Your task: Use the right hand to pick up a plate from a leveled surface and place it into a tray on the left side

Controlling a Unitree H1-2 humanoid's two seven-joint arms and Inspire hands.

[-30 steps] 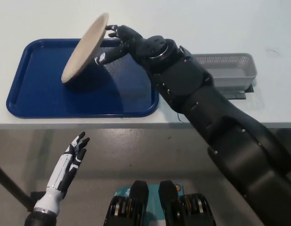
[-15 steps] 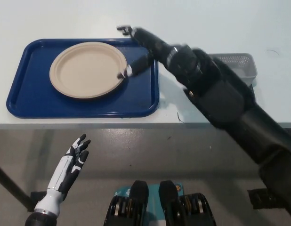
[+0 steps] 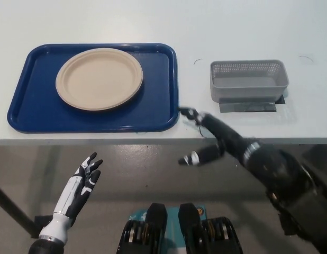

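Bright, even light; right robot hand (image 3: 206, 138) slightly motion-blurred

The wide blue plastic tray (image 3: 36, 106) lies on the left part of the white bench (image 3: 232, 26), its front rim near the bench's front edge. The round beige plate (image 3: 99, 78) lies flat inside the tray, toward its back and a little right of its middle. Well to the right of the tray stands the grey perforated plastic basket (image 3: 248, 79), apart from it. The black right robot hand (image 3: 201, 138) hangs at the bench's front edge, just beyond the tray's front right corner. The white left robot hand (image 3: 83, 177) hangs below the tray, forward of the bench edge.
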